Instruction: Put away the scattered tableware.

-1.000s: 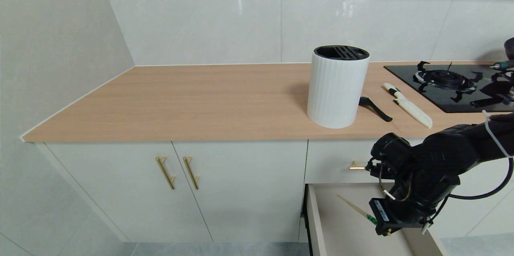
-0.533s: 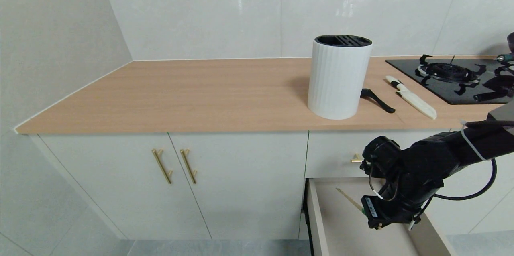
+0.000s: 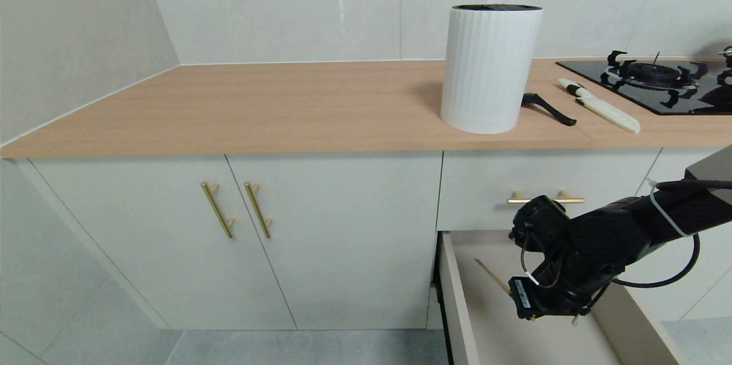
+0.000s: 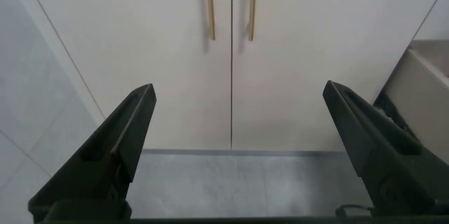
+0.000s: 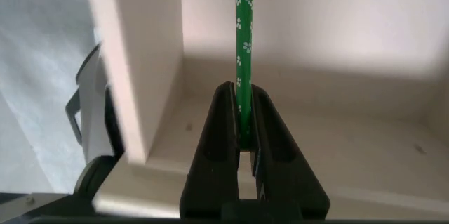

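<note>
My right gripper point(image 5: 243, 97) is closed tight on the green patterned end of a thin chopstick point(image 5: 243, 34), which points out over the inside of the open drawer point(image 3: 453, 296); it looks light, stiff and slick, so I judge it could swivel in this end grip.

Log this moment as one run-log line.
right gripper: shut on chopstick, at open drawer | left gripper: open, facing cabinet doors | counter: knife, black utensil beside white holder
</note>
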You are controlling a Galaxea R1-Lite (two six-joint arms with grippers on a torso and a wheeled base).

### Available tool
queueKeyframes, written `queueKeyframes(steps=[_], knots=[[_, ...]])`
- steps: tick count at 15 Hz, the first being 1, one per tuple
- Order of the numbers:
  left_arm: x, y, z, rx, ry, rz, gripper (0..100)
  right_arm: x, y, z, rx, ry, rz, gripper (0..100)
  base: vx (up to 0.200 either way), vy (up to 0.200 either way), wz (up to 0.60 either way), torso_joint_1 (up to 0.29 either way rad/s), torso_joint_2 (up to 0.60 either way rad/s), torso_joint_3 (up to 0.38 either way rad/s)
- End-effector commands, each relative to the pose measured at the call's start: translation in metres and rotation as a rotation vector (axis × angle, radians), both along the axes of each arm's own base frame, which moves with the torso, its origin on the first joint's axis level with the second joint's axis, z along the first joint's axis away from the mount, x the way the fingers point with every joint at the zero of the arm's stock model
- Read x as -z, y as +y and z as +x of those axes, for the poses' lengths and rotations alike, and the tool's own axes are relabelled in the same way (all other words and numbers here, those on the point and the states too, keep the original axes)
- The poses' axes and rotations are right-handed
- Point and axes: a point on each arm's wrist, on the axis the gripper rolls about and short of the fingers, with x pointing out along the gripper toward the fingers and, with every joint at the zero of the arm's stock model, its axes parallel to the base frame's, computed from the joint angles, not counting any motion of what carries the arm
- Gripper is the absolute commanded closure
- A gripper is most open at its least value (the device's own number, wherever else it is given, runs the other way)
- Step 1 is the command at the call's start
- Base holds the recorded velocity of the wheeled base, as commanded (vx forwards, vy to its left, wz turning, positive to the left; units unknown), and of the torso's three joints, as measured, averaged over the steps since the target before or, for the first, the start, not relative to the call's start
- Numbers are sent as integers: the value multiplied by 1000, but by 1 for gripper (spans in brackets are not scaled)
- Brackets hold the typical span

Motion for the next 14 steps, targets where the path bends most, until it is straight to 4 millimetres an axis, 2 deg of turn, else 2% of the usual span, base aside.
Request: queueKeyframes(steps=[1,6,9,12,14], knots=[[0,0,0,0,0,0,0,-1,0,1,0,-11,4,100,0,0,0,-178,456,281],[0,0,0,0,-1,0,0,-2,1,3,3,-36,5,100,0,0,0,-152,448,289],[0,0,0,0,0,0,0,-1,2,9,21,-102,-24,100,0,0,0,-45,150,87],[0,0,0,0,0,0,0,15,7,21,26,-147,-35,100,0,0,0,0,0,0],[0,0,0,0,0,0,0,34,11,30,29,-191,-19,100,0,0,0,0,0,0]])
